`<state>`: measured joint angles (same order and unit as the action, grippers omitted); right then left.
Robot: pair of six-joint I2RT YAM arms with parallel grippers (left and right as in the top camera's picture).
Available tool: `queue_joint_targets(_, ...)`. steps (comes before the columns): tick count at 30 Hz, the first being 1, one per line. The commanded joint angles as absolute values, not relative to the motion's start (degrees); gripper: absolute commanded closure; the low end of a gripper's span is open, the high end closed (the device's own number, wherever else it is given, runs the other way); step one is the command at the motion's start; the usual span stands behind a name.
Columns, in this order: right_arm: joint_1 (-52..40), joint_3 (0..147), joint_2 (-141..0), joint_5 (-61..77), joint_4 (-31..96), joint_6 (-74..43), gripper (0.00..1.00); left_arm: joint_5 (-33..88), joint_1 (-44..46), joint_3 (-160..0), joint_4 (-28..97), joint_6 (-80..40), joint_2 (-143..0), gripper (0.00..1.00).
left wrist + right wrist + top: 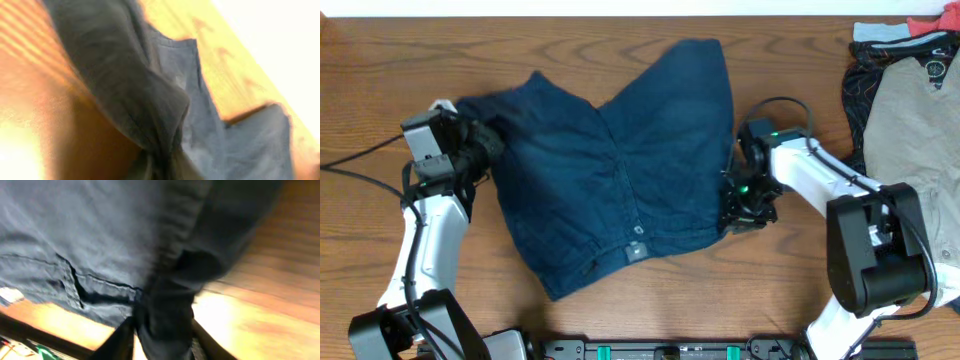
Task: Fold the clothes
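The dark navy-blue shorts (620, 160) lie spread on the wooden table, waistband and button toward the front, two wide legs pointing back. My left gripper (480, 140) is shut on the shorts' left edge; in the left wrist view the fabric (150, 100) bunches up between its fingers (162, 167). My right gripper (738, 208) is opening at the shorts' right edge near the waistband; in the right wrist view a fold of the cloth (165, 315) sits between its fingers (162, 340), lifted off the table.
A beige-khaki garment (910, 110) lies on a black patterned garment (865, 85) at the table's right back corner. A black rail (670, 350) runs along the front edge. Cables trail from both arms.
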<state>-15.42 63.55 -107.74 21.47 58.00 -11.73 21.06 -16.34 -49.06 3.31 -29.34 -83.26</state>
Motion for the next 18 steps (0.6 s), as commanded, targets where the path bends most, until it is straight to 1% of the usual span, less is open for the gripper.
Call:
queue_joint_targets(1, -17.3, 63.4, -107.8, 21.2, 57.2, -10.0, 0.62, 22.6, -16.3, -50.9, 5.3, -30.3, -83.5, 0.64)
queue_joint_targets(4, -17.2, 63.4, -106.4, 19.1, 56.6, -10.0, 0.61, 26.1, -16.3, -50.9, 10.7, -29.8, -83.5, 0.57)
queue_joint_targets(6, -16.8, 63.5, -105.1, 17.1, 56.5, -10.0, 0.60, 29.5, -16.3, -50.9, 16.5, -29.6, -83.5, 0.36)
queue_joint_targets(7, -16.3, 63.6, -104.2, 15.9, 56.5, -10.0, 0.60, 30.7, -16.3, -50.9, 20.2, -29.6, -83.5, 0.28)
queue_joint_targets(9, -15.2, 63.7, -102.0, 12.8, 56.3, -10.0, 0.60, 31.1, -16.3, -50.9, 28.1, -29.6, -83.5, 0.15)
queue_joint_targets(10, -14.7, 63.7, -100.9, 11.4, 56.0, -10.0, 0.59, 31.1, -16.3, -50.9, 32.1, -29.6, -83.5, 0.11)
queue_joint_targets(12, -13.4, 63.8, -98.4, 8.1, 54.4, -10.0, 0.52, 30.8, -16.3, -50.8, 39.6, -28.9, -83.5, 0.02)
queue_joint_targets(13, -12.7, 63.8, -97.3, 6.7, 53.1, -10.0, 0.46, 30.4, -16.3, -50.8, 42.5, -27.9, -83.5, 0.01)
queue_joint_targets(14, -12.0, 63.8, -96.2, 5.3, 51.3, -10.0, 0.35, 29.3, -16.1, -50.7, 45.1, -27.4, -83.5, 0.00)
queue_joint_targets(15, -11.3, 63.8, -95.3, 4.6, 49.3, -10.0, 0.26, 27.8, -16.0, -50.6, 47.0, -27.2, -83.5, 0.02)
queue_joint_targets(16, -10.7, 63.8, -94.5, 4.4, 46.6, -9.8, 0.20, 25.8, -15.9, -50.3, 48.6, -27.2, -83.5, 0.02)
queue_joint_targets(18, -9.8, 63.8, -93.6, 4.5, 40.9, -8.3, 0.20, 23.2, -15.4, -49.6, 49.7, -27.2, -83.5, 0.02)
